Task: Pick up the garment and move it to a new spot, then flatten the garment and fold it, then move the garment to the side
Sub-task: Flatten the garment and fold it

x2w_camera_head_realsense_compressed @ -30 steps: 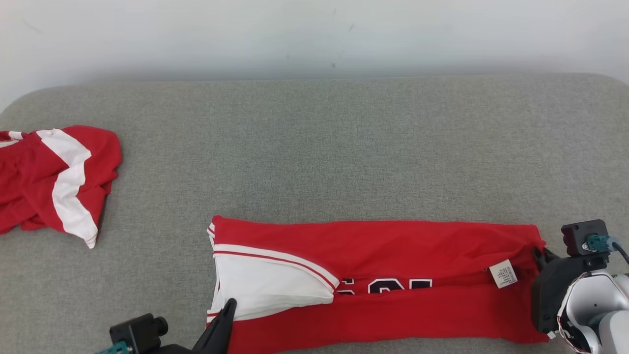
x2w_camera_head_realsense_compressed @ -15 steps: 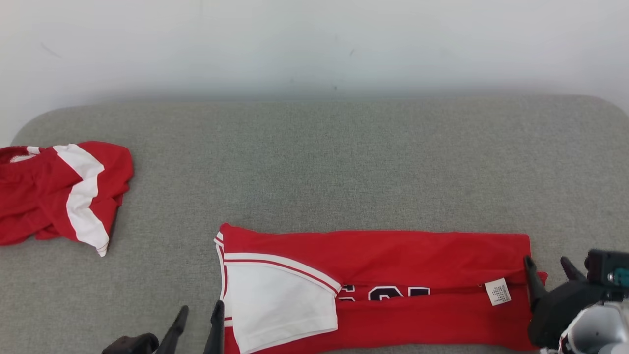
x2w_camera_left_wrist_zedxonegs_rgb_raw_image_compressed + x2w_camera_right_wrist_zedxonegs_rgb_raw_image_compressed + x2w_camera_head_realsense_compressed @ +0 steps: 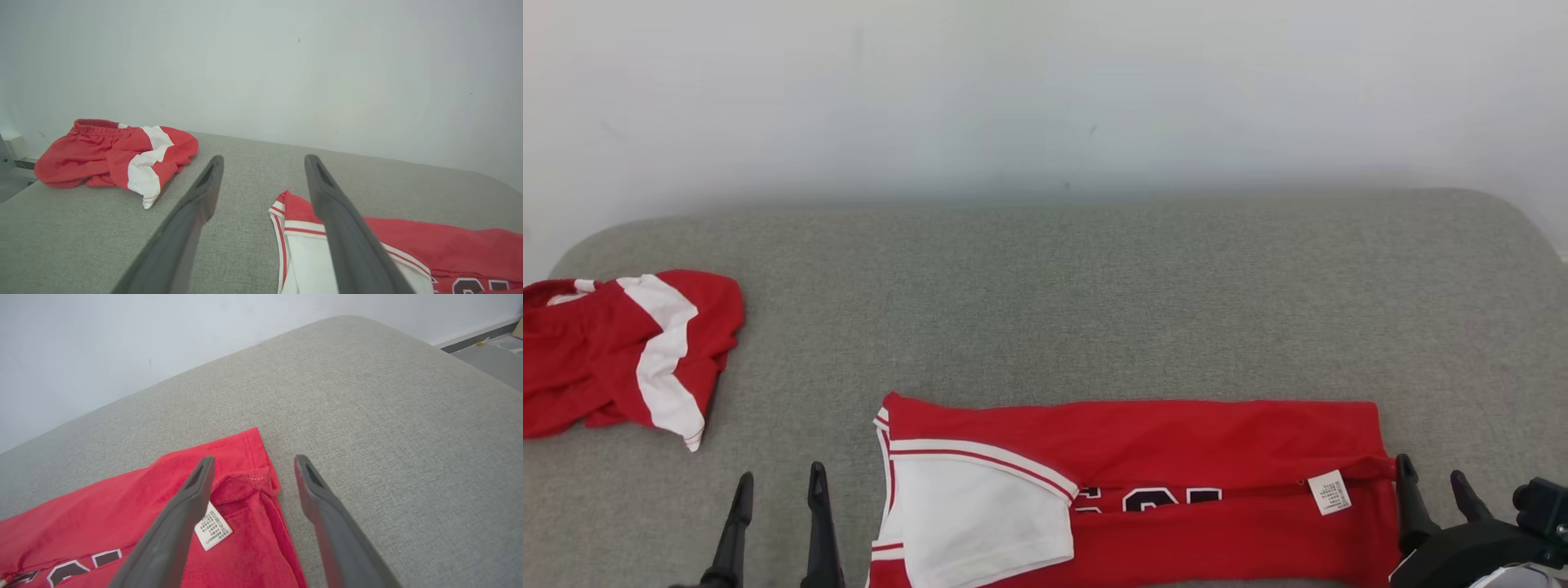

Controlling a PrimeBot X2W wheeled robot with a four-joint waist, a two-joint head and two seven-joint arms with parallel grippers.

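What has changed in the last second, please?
Both grippers let go of the folded red jersey. The left gripper opened and moved left off its white end; the right gripper opened and moved right off its labelled end. The jersey and the red shorts stayed where they lay; the camera itself shifted.

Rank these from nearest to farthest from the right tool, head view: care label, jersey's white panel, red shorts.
1. The care label, just left of the right tool, on the jersey end beside it.
2. The white panel, at the jersey's opposite, left end.
3. The red shorts, far left on the grey surface.
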